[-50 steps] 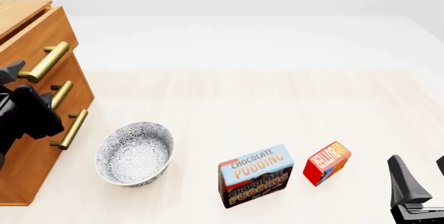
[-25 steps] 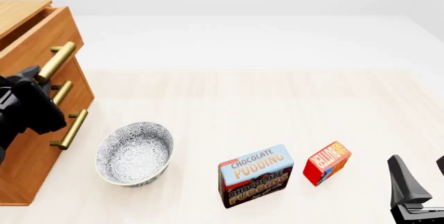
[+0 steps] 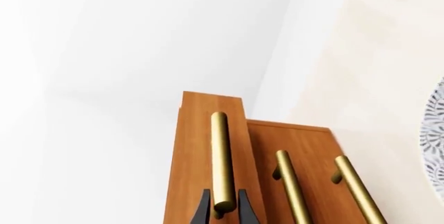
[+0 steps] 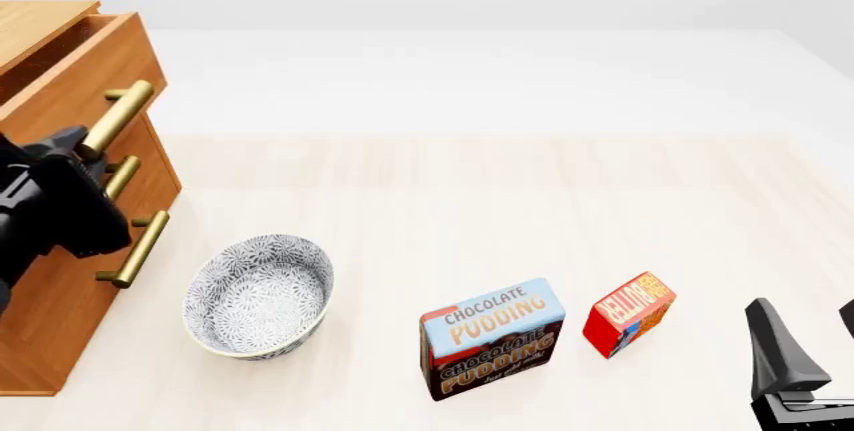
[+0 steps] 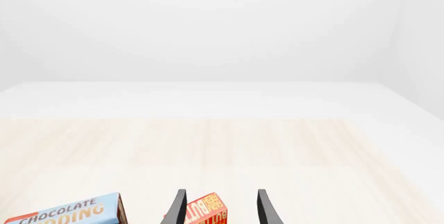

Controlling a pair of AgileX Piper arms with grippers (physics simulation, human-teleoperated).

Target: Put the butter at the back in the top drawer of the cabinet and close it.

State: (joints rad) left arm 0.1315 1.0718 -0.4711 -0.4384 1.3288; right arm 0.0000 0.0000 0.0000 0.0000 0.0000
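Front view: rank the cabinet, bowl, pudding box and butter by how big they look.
1. cabinet, cut off by the frame edge
2. bowl
3. pudding box, not much smaller than the bowl
4. butter

Bright, even light — sharp, faint shadows

The cabinet [image 4: 60, 281] stood at the left, its top drawer [image 4: 80, 76] pulled slightly out. The left gripper [image 4: 74, 146] sat at the drawer's brass handle [image 4: 118, 119]. On the surface [image 4: 467, 201] stood a patterned bowl [image 4: 258, 294], a pudding box [image 4: 491, 337] and the butter [image 4: 630, 312].
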